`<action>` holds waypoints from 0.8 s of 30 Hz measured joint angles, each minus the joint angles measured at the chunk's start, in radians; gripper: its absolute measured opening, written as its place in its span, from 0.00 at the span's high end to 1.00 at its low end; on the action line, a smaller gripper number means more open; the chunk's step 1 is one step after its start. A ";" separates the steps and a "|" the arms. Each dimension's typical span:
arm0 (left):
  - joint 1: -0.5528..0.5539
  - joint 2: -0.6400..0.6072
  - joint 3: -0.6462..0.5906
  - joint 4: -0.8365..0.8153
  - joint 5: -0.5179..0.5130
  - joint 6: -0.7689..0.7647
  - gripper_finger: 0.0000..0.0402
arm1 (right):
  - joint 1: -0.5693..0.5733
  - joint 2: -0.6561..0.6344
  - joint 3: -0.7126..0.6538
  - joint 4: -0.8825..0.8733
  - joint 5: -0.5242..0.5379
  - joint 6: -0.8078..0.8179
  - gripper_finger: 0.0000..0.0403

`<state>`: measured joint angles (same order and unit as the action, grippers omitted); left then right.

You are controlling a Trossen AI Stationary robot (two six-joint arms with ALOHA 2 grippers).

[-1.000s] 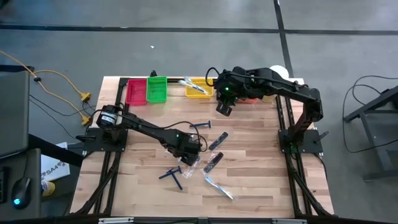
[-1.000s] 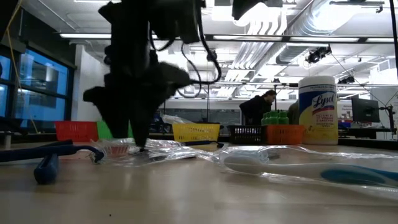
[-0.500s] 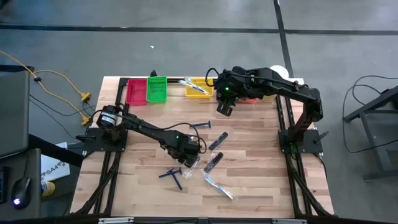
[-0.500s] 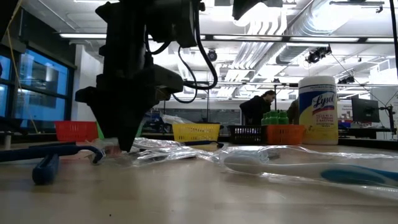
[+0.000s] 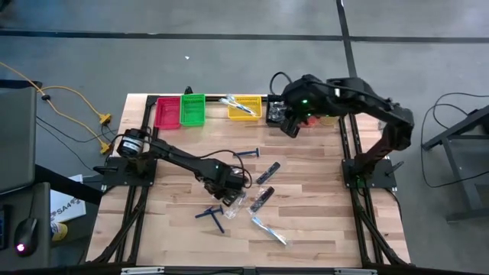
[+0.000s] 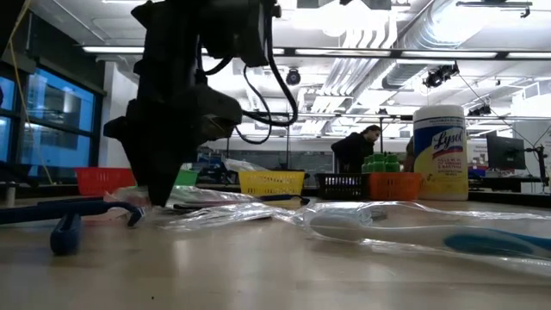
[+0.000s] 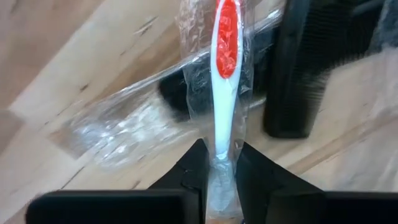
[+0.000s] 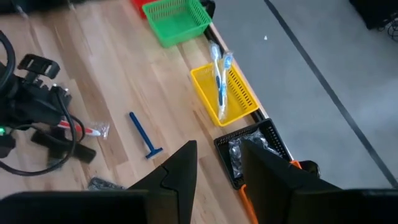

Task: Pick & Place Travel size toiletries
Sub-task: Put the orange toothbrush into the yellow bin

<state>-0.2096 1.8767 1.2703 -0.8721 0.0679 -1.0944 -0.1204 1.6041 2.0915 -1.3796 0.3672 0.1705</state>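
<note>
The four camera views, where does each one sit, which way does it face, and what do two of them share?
High view: above the table, facing straight down; both arms show, left hand, right hand.
Low view: at tabletop height, facing level across into the room; the left arm comes down from above.
Left wrist view: on the left arm, facing past its fingers, pinched on the red toothbrush.
Right wrist view: on the right arm, facing down past its own fingers.
Shared: high and right wrist views both show the yellow bin.

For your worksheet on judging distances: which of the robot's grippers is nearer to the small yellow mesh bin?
Right. The right gripper hovers high above the table, to the right of the yellow mesh bin at the table's far edge. The left gripper, closing on a clear-wrapped red-and-white toothbrush, is mid-table.
</note>
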 joint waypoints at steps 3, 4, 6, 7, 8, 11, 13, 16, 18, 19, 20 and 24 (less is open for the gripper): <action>0.000 -0.029 0.000 -0.023 -0.009 0.017 0.87 | 0.000 -0.028 0.000 0.000 -0.001 0.022 0.71; 0.000 -0.040 0.000 -0.034 -0.023 0.025 0.87 | 0.000 -0.035 0.000 -0.001 -0.004 0.031 0.71; 0.001 -0.070 0.000 -0.042 -0.049 0.043 0.87 | 0.001 -0.043 0.000 -0.004 -0.011 0.044 0.71; 0.006 -0.088 0.000 -0.042 -0.066 0.051 0.87 | 0.001 -0.045 0.000 -0.007 -0.024 0.048 0.71; 0.008 -0.108 0.000 -0.047 -0.084 0.065 0.87 | 0.001 -0.046 0.000 -0.009 -0.037 0.052 0.71; 0.017 -0.173 0.001 -0.038 -0.149 0.103 0.87 | 0.004 -0.046 -0.018 -0.002 -0.055 0.070 0.71; 0.020 -0.223 0.000 -0.058 -0.203 0.126 0.87 | 0.015 -0.048 -0.058 0.011 -0.053 0.072 0.71; 0.020 -0.304 0.001 -0.061 -0.311 0.150 0.87 | 0.028 -0.061 -0.156 0.057 -0.053 0.079 0.71; 0.020 -0.352 0.001 -0.051 -0.367 0.179 0.87 | 0.043 -0.072 -0.243 0.138 -0.055 0.092 0.71; 0.020 -0.374 0.001 -0.047 -0.396 0.195 0.87 | 0.048 -0.087 -0.294 0.180 -0.056 0.095 0.71; 0.020 -0.394 0.000 -0.047 -0.414 0.220 0.87 | 0.049 -0.097 -0.344 0.225 -0.059 0.095 0.71; 0.020 -0.453 0.000 0.014 -0.458 0.343 0.87 | 0.059 -0.126 -0.521 0.470 -0.142 0.091 0.71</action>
<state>-0.1898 1.4238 1.2705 -0.8577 -0.3901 -0.7515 -0.0612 1.4784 1.5700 -0.9097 0.2257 0.2619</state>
